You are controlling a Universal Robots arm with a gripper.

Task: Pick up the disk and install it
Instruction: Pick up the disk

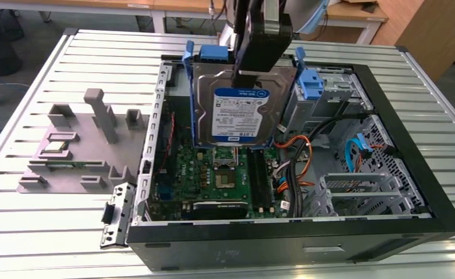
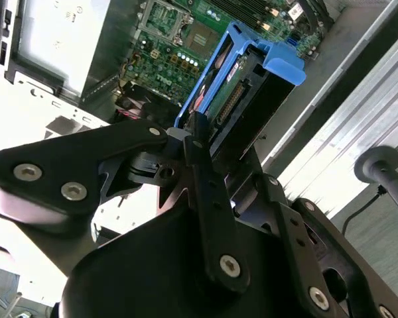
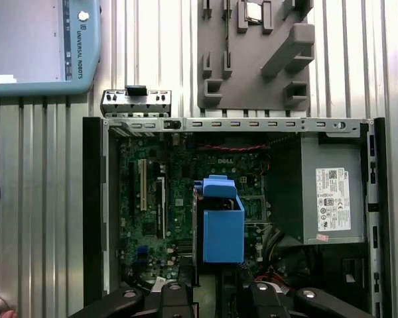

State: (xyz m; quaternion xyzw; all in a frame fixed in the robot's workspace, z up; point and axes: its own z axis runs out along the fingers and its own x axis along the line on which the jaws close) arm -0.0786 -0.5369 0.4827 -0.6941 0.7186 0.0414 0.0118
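The disk (image 1: pixel 239 110), a silver hard drive with a blue-and-white label and blue side rails, hangs upright above the open computer case (image 1: pixel 290 244). My gripper (image 1: pixel 251 70) comes down from above and is shut on the disk's top edge. In the second wrist view the gripper (image 2: pixel 205 142) clamps the disk (image 2: pixel 245 86) edge-on, with one black finger (image 2: pixel 199 152) lying along its side. In the first wrist view the disk's blue rail (image 3: pixel 222 228) hovers over the motherboard (image 3: pixel 159 199), just beyond the gripper (image 3: pixel 215 295).
A grey power-supply box (image 3: pixel 331 192) fills one end of the case. A drive bay with a blue clip (image 1: pixel 313 84) stands at the exterior view's right of the disk. A grey parts fixture (image 1: pixel 80 151) holding a small chip (image 1: pixel 60 145) lies on the slatted table (image 1: pixel 41 232).
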